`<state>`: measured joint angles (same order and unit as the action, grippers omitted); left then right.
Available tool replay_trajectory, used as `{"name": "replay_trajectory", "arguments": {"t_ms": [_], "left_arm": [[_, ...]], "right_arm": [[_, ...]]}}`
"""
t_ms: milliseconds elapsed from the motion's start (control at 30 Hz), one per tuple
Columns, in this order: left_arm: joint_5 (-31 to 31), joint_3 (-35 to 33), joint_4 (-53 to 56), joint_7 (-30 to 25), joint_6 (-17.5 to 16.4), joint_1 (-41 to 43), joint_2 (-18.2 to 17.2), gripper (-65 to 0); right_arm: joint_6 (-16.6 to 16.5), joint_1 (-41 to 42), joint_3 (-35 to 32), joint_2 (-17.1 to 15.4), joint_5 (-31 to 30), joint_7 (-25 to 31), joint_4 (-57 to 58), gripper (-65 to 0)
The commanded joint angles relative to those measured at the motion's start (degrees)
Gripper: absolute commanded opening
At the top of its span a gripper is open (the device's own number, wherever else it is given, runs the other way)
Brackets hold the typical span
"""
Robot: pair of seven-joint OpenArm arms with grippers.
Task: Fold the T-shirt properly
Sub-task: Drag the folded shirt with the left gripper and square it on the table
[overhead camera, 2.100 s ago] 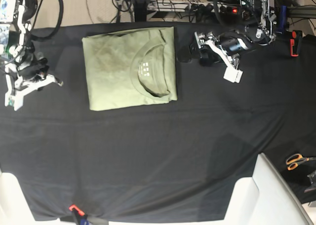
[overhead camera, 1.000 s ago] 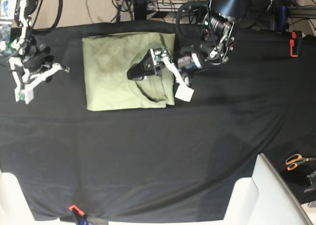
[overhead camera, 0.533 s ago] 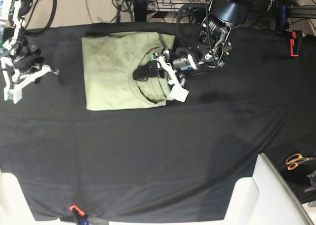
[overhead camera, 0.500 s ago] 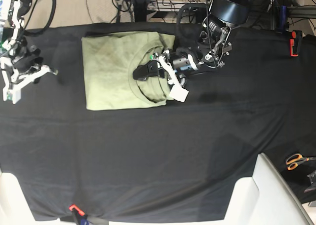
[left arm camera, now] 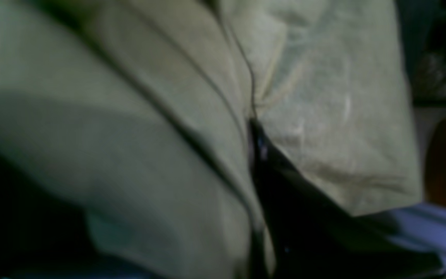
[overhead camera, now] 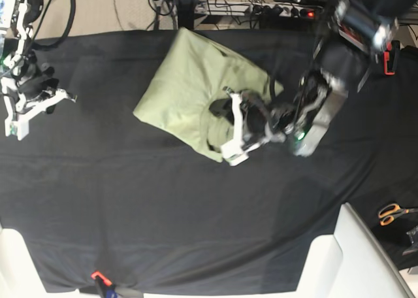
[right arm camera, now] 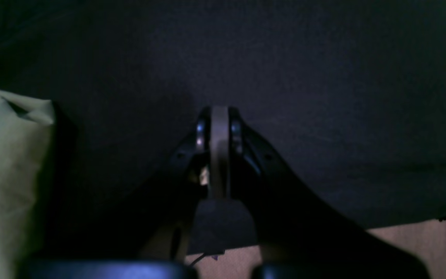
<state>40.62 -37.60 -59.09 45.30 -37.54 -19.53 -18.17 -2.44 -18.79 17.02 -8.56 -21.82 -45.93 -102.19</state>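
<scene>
The black-draped tabletop is filling the base view. The folded T-shirt is lying skewed across its far middle, spreading away from the left claw, which is pinching the fabric near the collar; in the left wrist view green cloth is bunching right against a dark claw finger. The right claw is sitting well apart from the shirt, pressed fully together on nothing, over bare black cloth, with a shirt corner lying off to its side.
</scene>
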Motion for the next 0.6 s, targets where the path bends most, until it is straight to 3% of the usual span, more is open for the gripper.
{"name": "replay_trajectory", "arguments": {"t_ms": [0,100,267,400,567], "left_arm": [[0.48,-2.61,-0.56,-0.51,-0.22,-3.2,-0.6,-65.0],[-1.19,-12.2,2.34,-0.68,-0.57,-9.97,-0.33,-65.0],[-14.99,-24.24,3.66,-4.46,-0.57,-14.36,2.66,-65.0],[-23.96,-24.24,3.66,-5.52,-0.66,-14.27,5.82,-65.0],[-28.18,-24.24,3.49,-9.39,-0.57,-14.62,8.46,-65.0]], "right_arm": [[-0.07,0.37,0.26,-0.54,-0.11,1.05,-1.15,-64.8],[-0.07,0.37,0.26,-0.45,-0.2,0.97,-1.15,-64.8],[0.02,0.19,0.26,-0.45,-0.2,0.97,-1.15,-64.8],[0.28,0.19,0.26,-0.45,-0.2,0.97,-1.15,-64.8],[0.37,0.37,0.26,-0.45,-0.2,0.97,-1.06,-64.8]]}}
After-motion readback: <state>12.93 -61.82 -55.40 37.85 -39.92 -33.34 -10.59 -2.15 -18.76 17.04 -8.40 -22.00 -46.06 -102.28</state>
